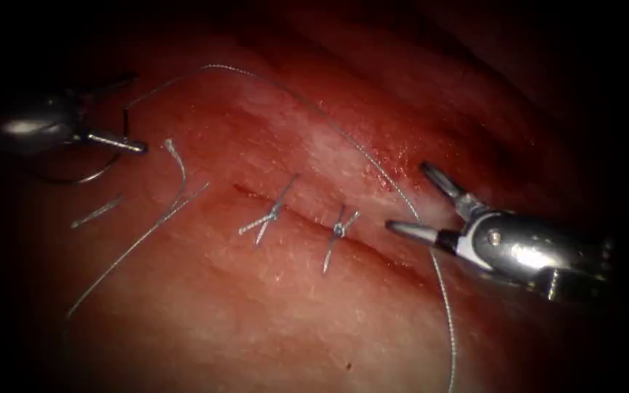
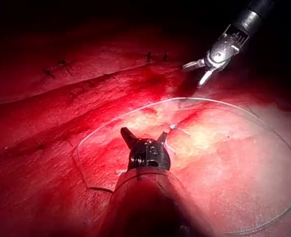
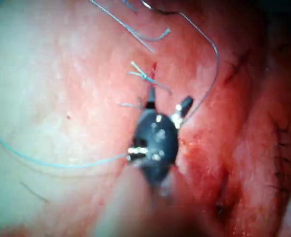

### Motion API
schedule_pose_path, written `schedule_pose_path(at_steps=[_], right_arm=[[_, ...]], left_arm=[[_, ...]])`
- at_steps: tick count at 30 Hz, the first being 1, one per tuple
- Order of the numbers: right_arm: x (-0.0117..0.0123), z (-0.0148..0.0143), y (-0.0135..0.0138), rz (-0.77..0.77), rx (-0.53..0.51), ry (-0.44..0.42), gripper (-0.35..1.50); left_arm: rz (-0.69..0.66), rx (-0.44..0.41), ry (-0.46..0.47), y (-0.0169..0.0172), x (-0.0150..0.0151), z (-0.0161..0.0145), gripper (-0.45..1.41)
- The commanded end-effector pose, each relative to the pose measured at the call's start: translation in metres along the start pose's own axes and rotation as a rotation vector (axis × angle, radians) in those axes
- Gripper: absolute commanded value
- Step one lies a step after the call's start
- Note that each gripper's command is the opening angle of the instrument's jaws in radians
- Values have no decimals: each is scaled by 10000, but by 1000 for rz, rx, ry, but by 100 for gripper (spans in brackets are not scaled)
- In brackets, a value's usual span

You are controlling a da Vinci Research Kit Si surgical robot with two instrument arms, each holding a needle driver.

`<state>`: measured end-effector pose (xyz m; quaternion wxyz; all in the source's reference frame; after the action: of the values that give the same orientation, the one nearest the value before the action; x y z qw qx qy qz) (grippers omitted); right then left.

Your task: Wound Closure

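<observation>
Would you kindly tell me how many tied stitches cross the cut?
2: one knotted pale-thread stitch mid-cut, another to its right, nearer the open right tool. Others may be hidden.

Left hand (image 1: 121,142) open far left; right hand (image 1: 420,200) spread wide, empty.

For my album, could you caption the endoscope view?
Left tool open over the needle; right tool open beside thread near the stitched cut.
</observation>
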<state>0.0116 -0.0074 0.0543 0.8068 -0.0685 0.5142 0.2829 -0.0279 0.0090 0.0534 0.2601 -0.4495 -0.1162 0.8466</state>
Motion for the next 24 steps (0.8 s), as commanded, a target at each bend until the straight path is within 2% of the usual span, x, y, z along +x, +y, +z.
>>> schedule_pose_path(at_steps=[1, 5, 6, 7, 8, 12, 17, 22, 24], right_arm=[[-4, -5, 2, 5, -10, -5, 118], [-2, -20, 10, 14, -35, -19, 118], [-1, -24, 11, 16, -29, -21, 118], [-1, -24, 11, 16, -29, -21, 118], [0, -26, 10, 16, -22, -22, 118], [1, -26, 7, 16, -21, -25, 118], [2, -26, 4, 17, -22, -26, 118], [2, -26, 4, 17, -23, -26, 118], [2, -26, 4, 17, -23, -26, 118]], left_arm=[[-11, 17, -23, 2, -7, 4, 88], [-31, 70, -111, 0, -26, -5, 91], [-26, 92, -164, -1, -39, -6, 91], [-26, 92, -164, -1, -39, -6, 91], [-28, 113, -246, 1, -59, -5, 88], [-43, 120, -379, 3, -93, 3, 86], [-25, 101, -517, -1, -142, 10, 73], [-28, 105, -524, -11, -155, 10, 76], [-25, 102, -529, -12, -159, 10, 62]])
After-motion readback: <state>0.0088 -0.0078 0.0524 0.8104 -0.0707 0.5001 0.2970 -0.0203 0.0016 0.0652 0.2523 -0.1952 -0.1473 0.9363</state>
